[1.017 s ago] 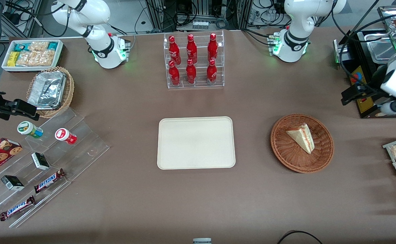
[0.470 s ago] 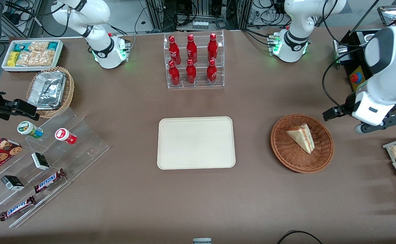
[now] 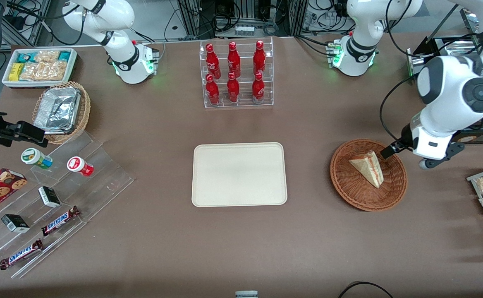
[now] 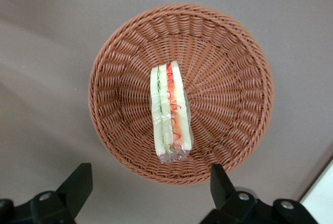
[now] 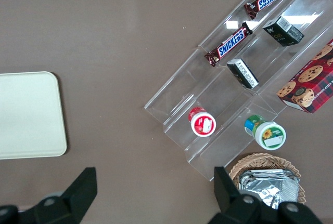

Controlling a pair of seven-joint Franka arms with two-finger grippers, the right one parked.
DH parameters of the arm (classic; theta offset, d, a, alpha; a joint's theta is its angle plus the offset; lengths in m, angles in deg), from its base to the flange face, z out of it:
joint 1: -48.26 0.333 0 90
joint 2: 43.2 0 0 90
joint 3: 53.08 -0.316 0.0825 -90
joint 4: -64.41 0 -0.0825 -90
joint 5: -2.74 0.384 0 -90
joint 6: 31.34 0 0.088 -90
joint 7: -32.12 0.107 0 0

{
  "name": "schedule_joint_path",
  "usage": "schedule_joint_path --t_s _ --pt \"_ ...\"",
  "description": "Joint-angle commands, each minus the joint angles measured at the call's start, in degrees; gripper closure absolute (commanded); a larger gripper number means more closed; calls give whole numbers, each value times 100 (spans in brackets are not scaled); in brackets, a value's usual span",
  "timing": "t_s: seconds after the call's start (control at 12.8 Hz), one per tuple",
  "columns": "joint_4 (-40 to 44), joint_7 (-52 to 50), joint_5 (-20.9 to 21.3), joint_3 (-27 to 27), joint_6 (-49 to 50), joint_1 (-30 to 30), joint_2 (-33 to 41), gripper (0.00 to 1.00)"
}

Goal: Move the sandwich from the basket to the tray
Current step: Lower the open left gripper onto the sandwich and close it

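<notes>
Nothing is done yet: the sandwich lies in the basket, the gripper is held wide open and empty above it, and the tray is bare.

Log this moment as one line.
phase: approach | gripper: open, above basket rim | sandwich: in basket, ungrasped | tray: bare

arm shell: glossy white, rounded, bulky joints
joint cap: round grey disc with a dark centre
base: white dome, black band with a small logo, green light at the side
cables: thin, black, looping by the wrist
gripper: two black wedge fingers spread wide, black mount with round silver screws
</notes>
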Motion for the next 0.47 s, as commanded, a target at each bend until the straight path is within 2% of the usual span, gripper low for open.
schedule_joint_path --t_s 0.0,0.39 --pt "-470 -281 62 17 -614 -41 102 0" --pt "-577 -432 -16 26 -941 -68 -214 0"
